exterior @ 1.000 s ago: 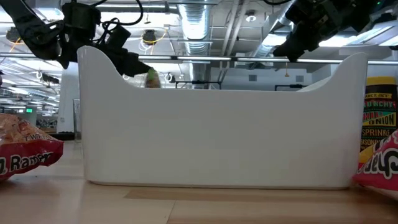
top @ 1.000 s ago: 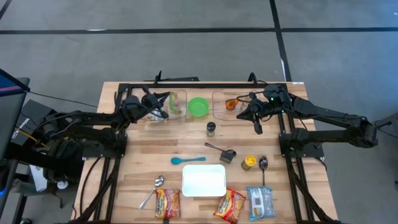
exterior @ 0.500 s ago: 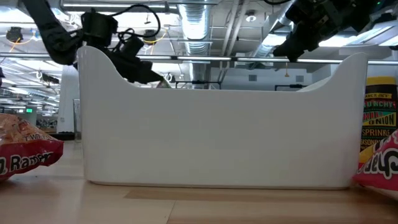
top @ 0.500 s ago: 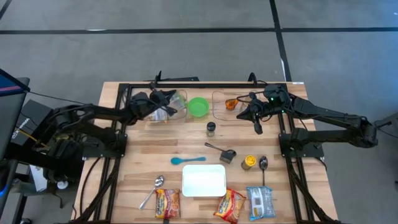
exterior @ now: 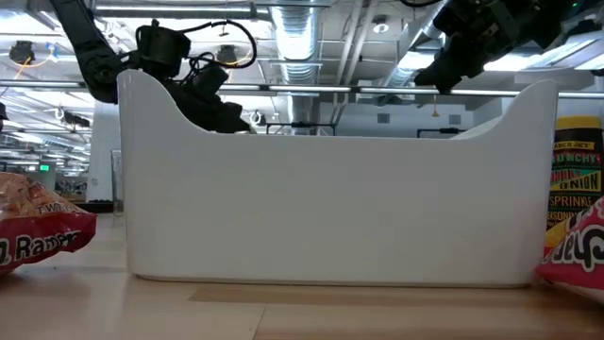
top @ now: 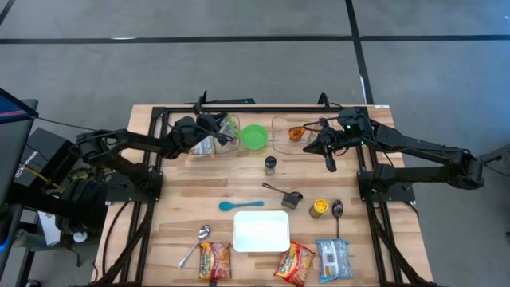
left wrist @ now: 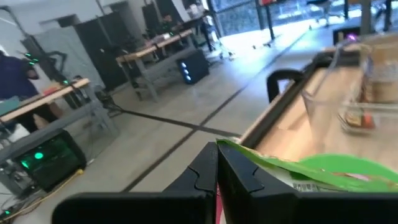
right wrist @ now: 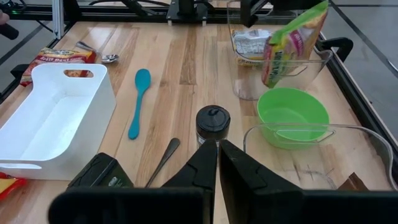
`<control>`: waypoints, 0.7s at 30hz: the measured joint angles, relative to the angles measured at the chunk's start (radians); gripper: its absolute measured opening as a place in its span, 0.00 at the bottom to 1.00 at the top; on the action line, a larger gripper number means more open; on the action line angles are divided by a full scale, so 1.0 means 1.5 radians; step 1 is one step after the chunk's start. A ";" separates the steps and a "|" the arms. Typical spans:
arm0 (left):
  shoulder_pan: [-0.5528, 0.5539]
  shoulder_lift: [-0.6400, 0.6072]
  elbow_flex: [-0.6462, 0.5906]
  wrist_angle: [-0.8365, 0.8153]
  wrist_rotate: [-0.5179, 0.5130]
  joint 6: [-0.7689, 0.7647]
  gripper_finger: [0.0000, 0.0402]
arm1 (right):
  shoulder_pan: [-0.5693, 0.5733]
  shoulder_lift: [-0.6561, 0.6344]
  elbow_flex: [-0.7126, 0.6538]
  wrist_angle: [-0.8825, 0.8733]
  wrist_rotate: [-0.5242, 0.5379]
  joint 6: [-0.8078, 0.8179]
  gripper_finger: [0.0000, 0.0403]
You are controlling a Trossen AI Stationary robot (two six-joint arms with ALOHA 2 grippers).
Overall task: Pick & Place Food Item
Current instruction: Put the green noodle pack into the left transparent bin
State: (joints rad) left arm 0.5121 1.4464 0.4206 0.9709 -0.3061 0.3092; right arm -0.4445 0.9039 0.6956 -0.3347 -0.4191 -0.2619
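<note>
My left gripper [top: 210, 132] is shut on a green and yellow food packet [right wrist: 291, 46] that stands tilted in a clear container [top: 226, 135] at the table's far left. It also shows in the low view [exterior: 225, 115]. A whitish packet [right wrist: 250, 42] lies in the same container. My right gripper [top: 330, 163] is shut and empty, above the table to the right of a green bowl [top: 254, 136], and shows in its own view [right wrist: 217, 155]. My left gripper pinches the packet's green edge [left wrist: 244, 155] between its two fingers. The fingers come from the table's left, slanting down. The packet is tilted, with its lower part inside the clear container [right wrist: 273, 74].
A second clear container [top: 288, 134] with orange food stands right of the bowl. A spice jar [top: 271, 164], a black scoop [top: 290, 198], a blue spoon [top: 239, 205], a white bin [top: 261, 231], a yellow jar [top: 318, 208], spoons and snack packets [top: 295, 263] lie nearer.
My left gripper has gone toward the table's right edge and down with the packet, to the clear container. The packet has dropped out of sight behind the white bin's wall in the low view.
</note>
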 joint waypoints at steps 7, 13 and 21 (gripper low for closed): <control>0.000 0.000 0.000 0.028 -0.010 0.000 0.00 | 0.000 0.000 0.000 0.000 0.000 0.000 0.03; 0.000 0.000 0.000 0.027 -0.025 0.000 0.00 | 0.000 0.000 0.000 0.000 0.000 0.000 0.03; 0.000 0.000 0.000 -0.014 -0.025 -0.003 0.00 | 0.000 0.000 0.000 0.000 0.000 0.000 0.03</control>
State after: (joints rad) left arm 0.5118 1.4464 0.4202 0.9498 -0.3443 0.3047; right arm -0.4443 0.9039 0.6954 -0.3347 -0.4191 -0.2619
